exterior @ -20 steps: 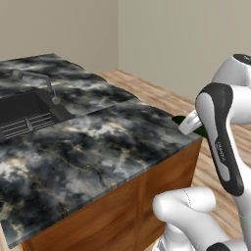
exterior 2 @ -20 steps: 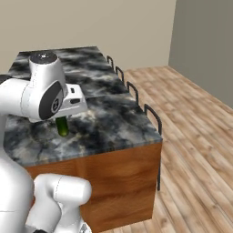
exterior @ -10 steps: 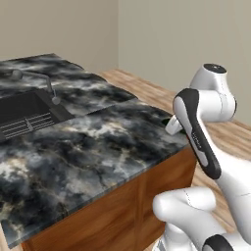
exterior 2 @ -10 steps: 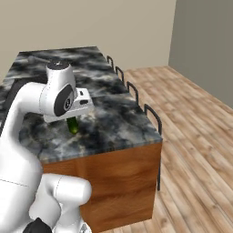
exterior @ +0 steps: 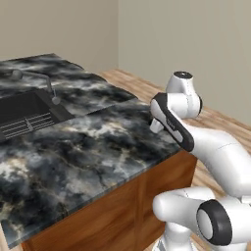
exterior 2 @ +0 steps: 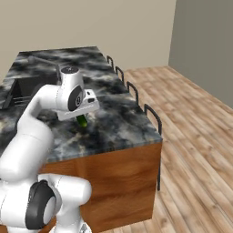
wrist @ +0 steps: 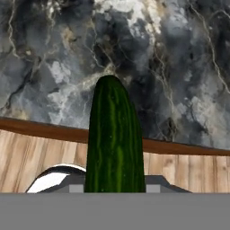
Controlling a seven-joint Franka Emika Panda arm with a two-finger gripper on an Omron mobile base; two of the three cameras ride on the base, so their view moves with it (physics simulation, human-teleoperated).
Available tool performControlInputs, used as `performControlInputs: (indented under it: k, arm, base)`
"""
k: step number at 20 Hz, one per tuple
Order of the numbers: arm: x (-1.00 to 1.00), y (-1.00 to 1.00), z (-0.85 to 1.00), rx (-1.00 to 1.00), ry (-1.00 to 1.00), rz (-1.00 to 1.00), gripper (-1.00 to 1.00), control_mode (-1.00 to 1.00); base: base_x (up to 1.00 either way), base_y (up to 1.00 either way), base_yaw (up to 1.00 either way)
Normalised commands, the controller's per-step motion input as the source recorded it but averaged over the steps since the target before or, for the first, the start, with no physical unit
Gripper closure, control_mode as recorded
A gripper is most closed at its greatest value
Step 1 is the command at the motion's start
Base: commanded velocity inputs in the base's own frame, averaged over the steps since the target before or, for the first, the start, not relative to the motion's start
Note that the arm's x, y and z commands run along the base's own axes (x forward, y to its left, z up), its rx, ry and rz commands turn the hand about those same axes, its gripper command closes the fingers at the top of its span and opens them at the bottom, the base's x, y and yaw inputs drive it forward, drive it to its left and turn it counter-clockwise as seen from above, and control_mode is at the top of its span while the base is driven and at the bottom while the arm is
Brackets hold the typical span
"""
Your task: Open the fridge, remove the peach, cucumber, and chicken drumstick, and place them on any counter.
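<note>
The gripper (exterior 2: 82, 117) is closed on the cucumber (wrist: 115, 139), with the jaws set partly apart at the width of the fruit. In the hand view the cucumber stands at centre frame, rising from the bottom edge with its rounded dark green tip pointing toward the upper half of the frame; its surface is striped lengthwise in lighter green. In the right base view the cucumber (exterior 2: 82, 121) shows as a short green end projecting below the white hand, left of centre frame, above the marbled top of the counter (exterior 2: 113, 123); whether it touches the stone cannot be told. The counter is a black, grey and white marbled slab on brown wooden cabinets (exterior 2: 123, 177), and its near edge crosses the hand view as a brown band in the lower half of the frame. A black sink (exterior: 24, 112) with a faucet (exterior: 46, 83) is set into the counter at the left of the left base view. Dark curved cabinet handles (exterior 2: 154, 118) run along the right side of the counter in the right base view. Wooden plank floor (exterior 2: 195, 136) fills the right of that frame.
</note>
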Motion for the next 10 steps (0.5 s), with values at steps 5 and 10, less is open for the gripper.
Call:
performControlInputs:
  k: [5,10]
  arm:
    - [0.68,0.07,-0.51,-0.01,-0.07,0.11,1.00,-1.00]
    - [0.63,0.03,-0.42,0.00,0.00,0.08,1.00,-1.00]
  base:
    - [0.00,0.00,0.00]
    - [0.00,0.00,0.00]
